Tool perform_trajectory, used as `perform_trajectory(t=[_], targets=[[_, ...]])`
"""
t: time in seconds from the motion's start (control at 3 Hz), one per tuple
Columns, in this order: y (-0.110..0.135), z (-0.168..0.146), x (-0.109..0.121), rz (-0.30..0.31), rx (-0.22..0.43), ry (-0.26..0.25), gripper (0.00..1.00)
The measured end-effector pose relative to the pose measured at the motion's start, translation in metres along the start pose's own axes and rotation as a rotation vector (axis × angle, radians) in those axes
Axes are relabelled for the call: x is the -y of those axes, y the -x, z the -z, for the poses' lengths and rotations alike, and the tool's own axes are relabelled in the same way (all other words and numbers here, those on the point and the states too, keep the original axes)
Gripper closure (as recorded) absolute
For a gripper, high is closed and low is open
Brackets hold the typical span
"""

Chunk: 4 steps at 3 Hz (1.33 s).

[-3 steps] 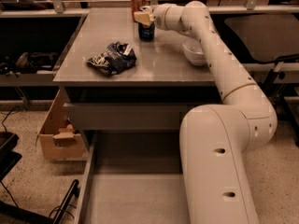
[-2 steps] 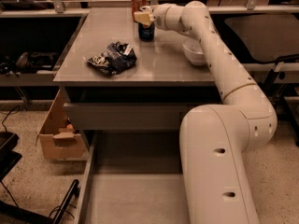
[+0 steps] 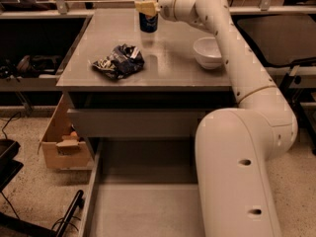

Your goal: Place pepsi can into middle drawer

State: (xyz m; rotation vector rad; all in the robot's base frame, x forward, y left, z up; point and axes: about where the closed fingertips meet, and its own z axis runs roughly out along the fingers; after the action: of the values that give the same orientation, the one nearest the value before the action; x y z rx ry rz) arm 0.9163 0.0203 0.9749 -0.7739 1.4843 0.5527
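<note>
The pepsi can (image 3: 148, 22) is dark blue and sits at the far edge of the grey tabletop (image 3: 173, 73), held just above the surface. My gripper (image 3: 147, 7) is shut around its upper part, and the yellowish fingers (image 3: 144, 7) cover the top of its body. The arm reaches in from the right. The middle drawer (image 3: 96, 191) is pulled open below the tabletop at the bottom of the view, showing a long flat grey floor. My arm's base covers its right side.
A crumpled dark chip bag (image 3: 118, 61) lies left of centre on the tabletop. A white bowl (image 3: 208, 52) sits to the right under my arm. A closed drawer front (image 3: 133, 122) is above the open drawer. A cardboard box (image 3: 61, 143) stands on the floor at the left.
My gripper has risen and shifted slightly left with the pepsi can in it, so the can is off the tabletop. The orange-red can seen behind it earlier no longer shows.
</note>
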Motion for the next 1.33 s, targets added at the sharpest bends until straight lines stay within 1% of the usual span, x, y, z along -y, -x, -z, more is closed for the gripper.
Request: perform_trajectory(t=[0.33,0.67,1.0,1.33], targets=[[0.058,0.033,-0.034,0.113,0.088,0.071,1.0],[0.111,0.104,-0.041,0.209,0.123,0.011,1.0],[0.145,0.191,-0.041,0.269,0.099,-0.113,1.0],[0.109,0.249,-0.051,0.249,0.008,-0.148,1.0]])
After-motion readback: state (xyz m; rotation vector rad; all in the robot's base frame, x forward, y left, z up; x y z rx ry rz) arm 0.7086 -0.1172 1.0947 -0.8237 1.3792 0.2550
